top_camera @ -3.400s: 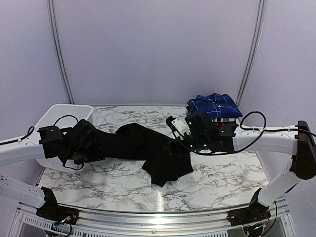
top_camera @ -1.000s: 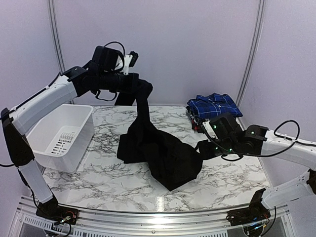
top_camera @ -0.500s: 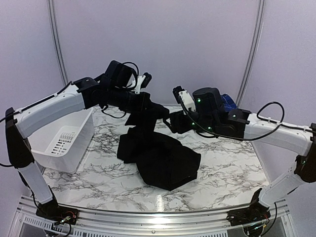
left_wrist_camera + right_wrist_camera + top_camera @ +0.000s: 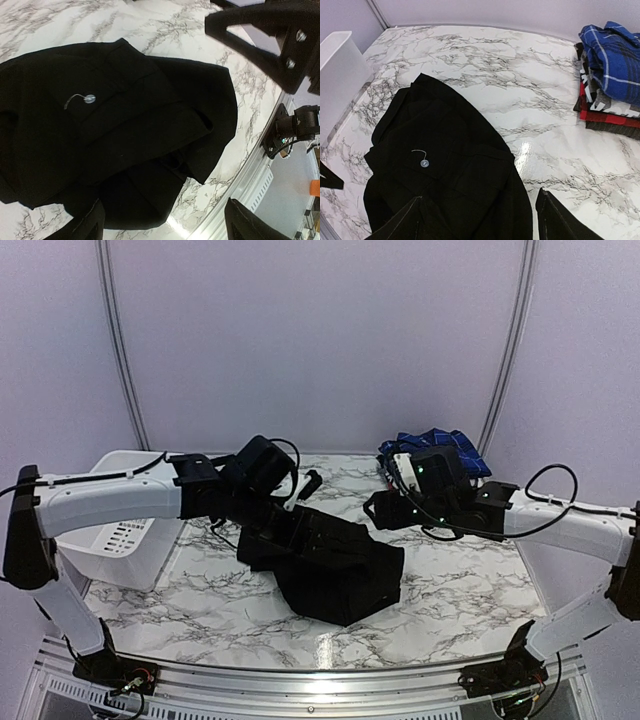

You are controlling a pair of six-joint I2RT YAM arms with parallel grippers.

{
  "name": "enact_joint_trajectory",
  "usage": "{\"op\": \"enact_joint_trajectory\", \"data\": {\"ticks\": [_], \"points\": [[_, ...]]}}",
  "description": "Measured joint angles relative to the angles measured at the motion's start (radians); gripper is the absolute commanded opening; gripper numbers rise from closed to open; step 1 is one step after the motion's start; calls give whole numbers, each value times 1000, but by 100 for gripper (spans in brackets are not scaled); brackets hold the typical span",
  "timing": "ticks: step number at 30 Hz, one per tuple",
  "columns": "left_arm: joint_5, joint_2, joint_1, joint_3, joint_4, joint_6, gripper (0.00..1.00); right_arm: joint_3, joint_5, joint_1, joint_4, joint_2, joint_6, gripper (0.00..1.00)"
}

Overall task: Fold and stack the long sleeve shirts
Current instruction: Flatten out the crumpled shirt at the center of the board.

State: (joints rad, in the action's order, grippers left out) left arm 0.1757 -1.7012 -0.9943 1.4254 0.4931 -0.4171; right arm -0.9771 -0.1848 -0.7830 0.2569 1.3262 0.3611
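Note:
A black long sleeve shirt [image 4: 330,565] lies loosely folded in a heap mid-table, a small clear button [image 4: 90,99] on top. My left gripper [image 4: 297,498] hovers just over its back left part, open, with nothing between the fingers [image 4: 87,225]. My right gripper [image 4: 374,510] hangs open above the table beside the heap's right edge, also with nothing in it; the black shirt [image 4: 445,175] lies below its fingers [image 4: 560,220]. The folded plaid shirts [image 4: 610,80] sit stacked at the back right, blue-and-white on top, red below, half hidden behind the right arm in the top view.
A white plastic basket [image 4: 110,540] stands at the left edge of the table, under the left arm. The table's metal rail [image 4: 320,680] runs along the near edge. Bare marble [image 4: 470,590] shows right of and in front of the heap.
My left gripper has opened and come down; the cloth it held up has dropped onto the heap. The right arm has drawn back to the right and lower, its jaws wider.

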Motion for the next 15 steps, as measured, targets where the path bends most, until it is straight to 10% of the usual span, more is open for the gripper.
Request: {"op": "enact_joint_trajectory", "data": {"ticks": [15], "points": [[-169,204,106,-298,-55,-181,69,-289,57,-151,18,429,-98,72]]}}
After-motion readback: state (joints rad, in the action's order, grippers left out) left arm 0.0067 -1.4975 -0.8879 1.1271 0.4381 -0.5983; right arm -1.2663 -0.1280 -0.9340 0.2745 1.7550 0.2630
